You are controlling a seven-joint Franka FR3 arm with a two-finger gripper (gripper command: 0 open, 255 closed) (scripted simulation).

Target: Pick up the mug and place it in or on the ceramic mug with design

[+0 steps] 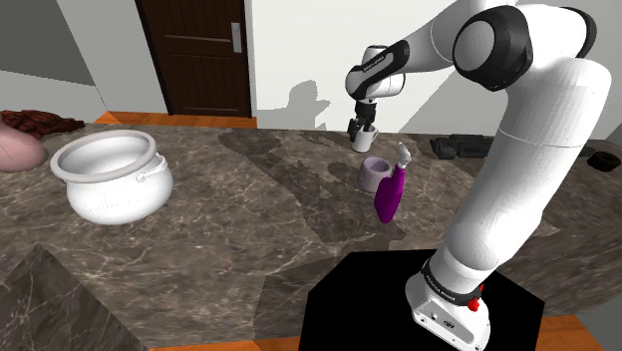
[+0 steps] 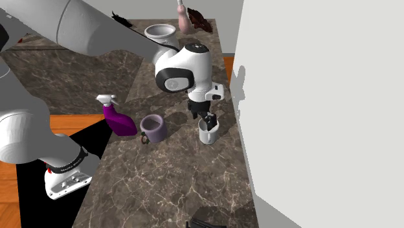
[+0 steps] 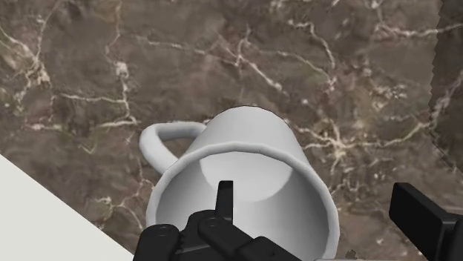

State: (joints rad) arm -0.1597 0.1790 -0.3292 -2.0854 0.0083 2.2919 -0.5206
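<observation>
A plain white mug stands upright on the dark marble counter, close to the white wall. My gripper hangs right over it, open. One finger reaches inside the mug and the other finger stands outside its wall; neither clasps it. A lilac mug with a dark handle stands a short way off, nearer the stand.
A purple spray bottle stands beside the lilac mug. A large white pot sits far off at the shoulder view's left. A dark object lies behind the arm. The white wall runs close along the white mug.
</observation>
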